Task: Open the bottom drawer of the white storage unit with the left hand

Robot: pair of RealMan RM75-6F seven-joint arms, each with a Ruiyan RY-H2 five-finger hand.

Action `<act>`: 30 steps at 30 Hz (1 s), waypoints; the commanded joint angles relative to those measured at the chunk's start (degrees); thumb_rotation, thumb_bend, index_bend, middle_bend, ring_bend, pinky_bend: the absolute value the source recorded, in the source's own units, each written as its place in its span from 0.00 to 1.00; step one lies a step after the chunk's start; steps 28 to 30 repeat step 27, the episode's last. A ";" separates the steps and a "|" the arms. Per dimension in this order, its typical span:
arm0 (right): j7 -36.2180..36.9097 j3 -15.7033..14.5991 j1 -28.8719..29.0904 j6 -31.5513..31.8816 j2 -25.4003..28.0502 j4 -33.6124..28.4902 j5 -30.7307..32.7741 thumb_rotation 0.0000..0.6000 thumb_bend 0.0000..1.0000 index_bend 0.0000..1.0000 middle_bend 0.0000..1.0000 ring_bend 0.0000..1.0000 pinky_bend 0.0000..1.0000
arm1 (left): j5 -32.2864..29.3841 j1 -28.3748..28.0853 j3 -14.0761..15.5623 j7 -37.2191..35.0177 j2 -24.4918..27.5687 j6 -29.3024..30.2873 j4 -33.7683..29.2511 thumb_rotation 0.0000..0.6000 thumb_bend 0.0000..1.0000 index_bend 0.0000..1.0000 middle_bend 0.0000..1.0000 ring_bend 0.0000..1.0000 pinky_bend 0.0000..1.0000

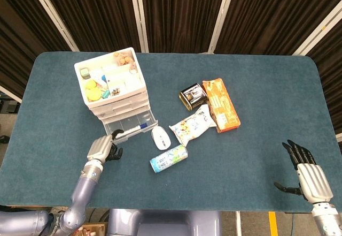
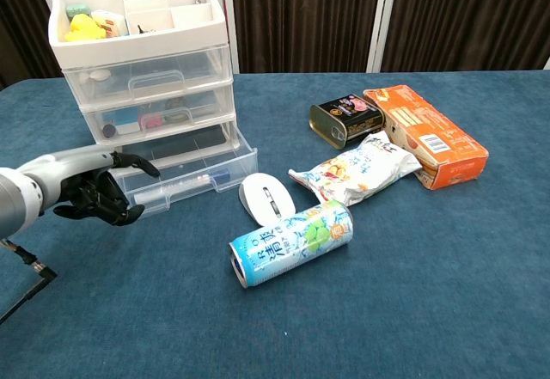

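left arm: grey jointed forearm is seen entering from the lower left edge and is angled up and inward, low over the counter [image 1: 256, 161]. left robot hand [image 1: 102, 149]: silver back turned upward, dark fingers [image 2: 129, 161] curled forward and downward; whether anything is gripped cannot be told from either view. in the chest view the left robot hand [image 2: 94, 192] is shown at the left edge, knuckles raised, palm downward.

right robot hand [image 1: 307, 176]: seen at the lower right corner of the head view only, held upright, dark fingers extended and spread, thumb set out to the side, nothing held.
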 commanded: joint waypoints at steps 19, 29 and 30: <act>-2.16 0.78 0.00 0.44 -0.80 1.10 1.07 1.00 0.08 0.00 0.00 0.00 0.06 | 41.77 14.35 18.21 -8.03 20.32 15.83 2.73 1.00 0.08 0.06 0.01 0.00 0.18; -3.40 1.17 -0.31 1.21 -1.31 1.74 1.58 1.00 0.08 0.00 0.00 0.00 0.06 | 48.15 21.06 21.37 -12.02 23.94 23.19 8.67 1.00 0.05 0.03 0.00 0.00 0.14; -3.40 1.17 -0.31 1.21 -1.31 1.74 1.58 1.00 0.08 0.00 0.00 0.00 0.06 | 48.15 21.06 21.37 -12.02 23.94 23.19 8.67 1.00 0.05 0.03 0.00 0.00 0.14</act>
